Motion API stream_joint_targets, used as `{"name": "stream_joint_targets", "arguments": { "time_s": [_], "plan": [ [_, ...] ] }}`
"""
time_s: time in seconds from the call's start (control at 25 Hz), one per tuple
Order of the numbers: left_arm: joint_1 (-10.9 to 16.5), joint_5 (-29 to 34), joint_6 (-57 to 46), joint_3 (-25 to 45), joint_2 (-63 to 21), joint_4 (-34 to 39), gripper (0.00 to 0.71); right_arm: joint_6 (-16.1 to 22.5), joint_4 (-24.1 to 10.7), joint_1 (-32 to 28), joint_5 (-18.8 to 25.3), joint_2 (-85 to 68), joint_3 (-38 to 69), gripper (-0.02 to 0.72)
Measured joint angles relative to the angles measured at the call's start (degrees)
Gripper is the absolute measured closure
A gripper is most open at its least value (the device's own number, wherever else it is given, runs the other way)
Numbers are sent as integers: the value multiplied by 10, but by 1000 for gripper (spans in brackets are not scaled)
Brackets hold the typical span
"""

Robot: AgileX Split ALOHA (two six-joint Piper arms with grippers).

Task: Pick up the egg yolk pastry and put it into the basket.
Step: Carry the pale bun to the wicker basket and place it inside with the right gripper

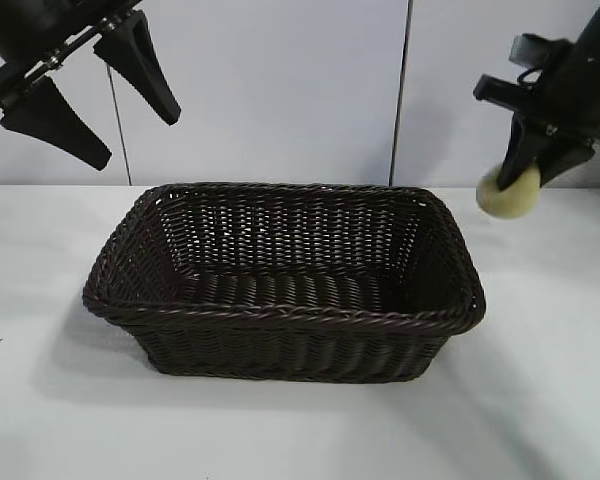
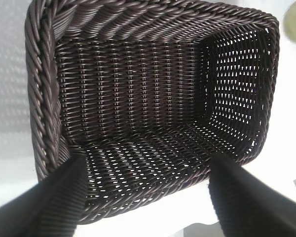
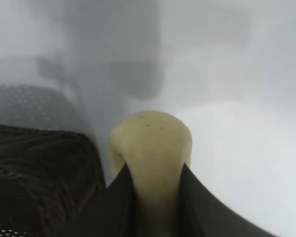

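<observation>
Right gripper (image 1: 525, 170) clamps the egg yolk pastry (image 1: 509, 191) aloft, right of frame; basket (image 1: 280, 316) empty, drop pending; left gripper (image 1: 90, 95) gaping, upper left.

1. One basket (image 1: 280, 300), dark brown woven wicker, sits in the middle of the exterior frame; the same single basket (image 2: 153, 113) fills most of the left wrist frame.
2. One egg yolk pastry (image 1: 510, 192), pale yellow and round, shows at the right edge of the exterior frame; it appears again as one pastry (image 3: 150, 148) in the lower centre of the right wrist frame.
3. Two grippers: the left gripper (image 1: 90, 95) in the upper left of the exterior frame, the right gripper (image 1: 540, 160) in the upper right.
4. One white table (image 1: 540, 400) runs across the lower part of the exterior frame.
</observation>
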Motion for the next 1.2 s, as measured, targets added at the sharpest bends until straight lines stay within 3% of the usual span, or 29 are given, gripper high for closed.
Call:
{"name": "stream_joint_targets", "arguments": {
  "time_s": [0.24, 0.48, 0.76, 1.2],
  "plan": [
    [0, 0, 0, 0, 0, 0, 203, -3, 30, 0, 32, -10, -26, 547],
    [0, 0, 0, 0, 0, 0, 203, -16, 69, 9, 37, -19, -27, 548],
    [0, 0, 0, 0, 0, 0, 203, -31, 69, 92, 37, -19, -27, 548],
    [0, 0, 0, 0, 0, 0, 203, -19, 56, 223, 33, -19, -27, 549]
  ]
}}
